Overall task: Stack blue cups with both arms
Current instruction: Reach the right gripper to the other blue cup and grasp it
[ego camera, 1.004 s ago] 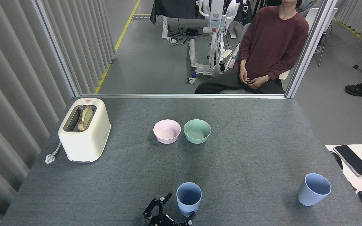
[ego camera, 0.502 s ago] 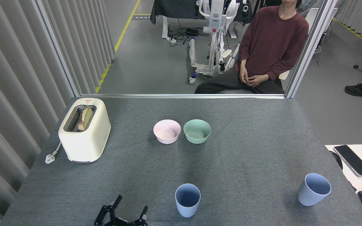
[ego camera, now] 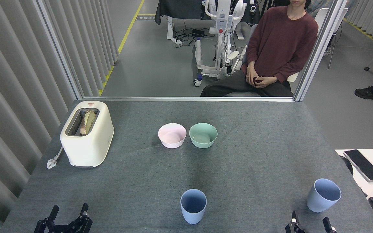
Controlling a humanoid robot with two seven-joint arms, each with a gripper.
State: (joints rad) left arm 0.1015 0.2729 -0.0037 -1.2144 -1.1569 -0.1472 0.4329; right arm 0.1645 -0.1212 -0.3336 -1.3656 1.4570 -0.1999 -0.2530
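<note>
Standing upright on the grey counter (ego camera: 254, 155) are two blue cups, well apart and not stacked. The center cup (ego camera: 193, 206) sits near the front edge, mouth up. The right cup (ego camera: 323, 195) sits near the front right corner, also mouth up.

The left hand (ego camera: 68, 217) shows at the bottom left edge, fingers (ego camera: 84, 210) spread apart and holding nothing, well apart from the center cup. The right hand (ego camera: 309, 223) shows at the bottom right edge, just below the right cup, not touching it; its two visible fingertips stand apart and grip nothing.

At mid-counter, a pink bowl (ego camera: 172, 135) and a green bowl (ego camera: 203, 135) sit side by side. A cream toaster (ego camera: 87, 134) holding bread stands at the left. A person (ego camera: 278, 48) sits beyond the counter.
</note>
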